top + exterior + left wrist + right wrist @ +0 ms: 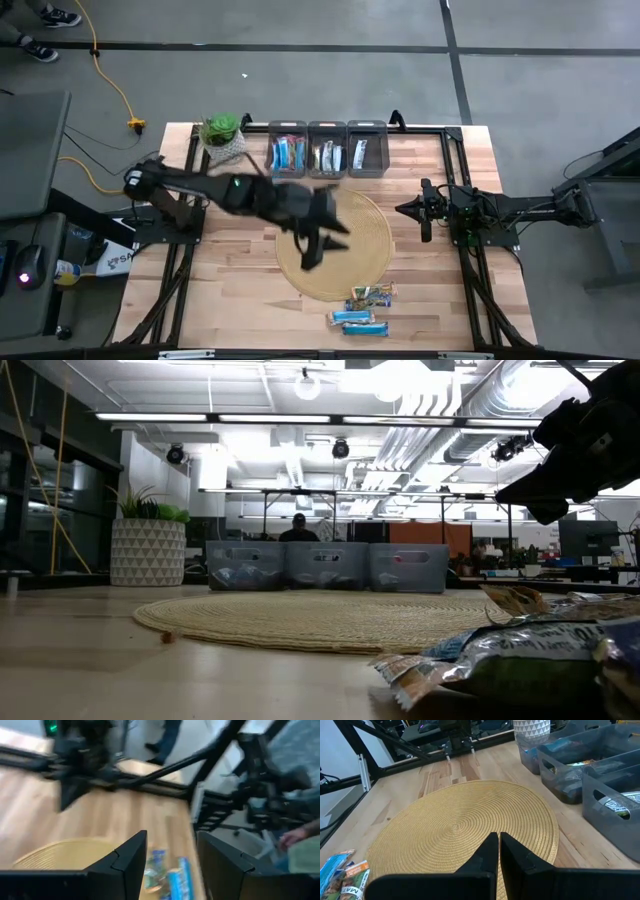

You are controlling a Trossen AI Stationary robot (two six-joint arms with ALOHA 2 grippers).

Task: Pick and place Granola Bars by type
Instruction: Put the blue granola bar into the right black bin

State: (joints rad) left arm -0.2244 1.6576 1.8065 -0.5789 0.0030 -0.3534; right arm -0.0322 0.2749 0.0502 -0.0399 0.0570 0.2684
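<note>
Hovering over the round woven mat (pixel 335 245), the left tool (pixel 322 240) has its two fingers (pixel 125 865) spread apart with nothing between them. Right tool (pixel 425 212) waits at the right side of the desk (pixel 220 300), fingers pressed together, empty, just off the mat's right edge.

Granola Bars: loose cluster (pixel 362 308) on the desk at the near edge, just past the mat's near rim. About four there: two blue-and-white ones nearest, the others with mixed greenish wrappers; exact count hard to tell.

Three grey bins (pixel 327 150) in a row at the far edge, touching side by side. Left bin holds blue and red/pink bars, middle bin holds a few bars, right bin just one; numbers inside the other two not countable.

One potted plant (pixel 222 133) in a white patterned pot, left of the bins. One person's hand (pixel 295 837) shows beyond the desk in the left wrist view.
</note>
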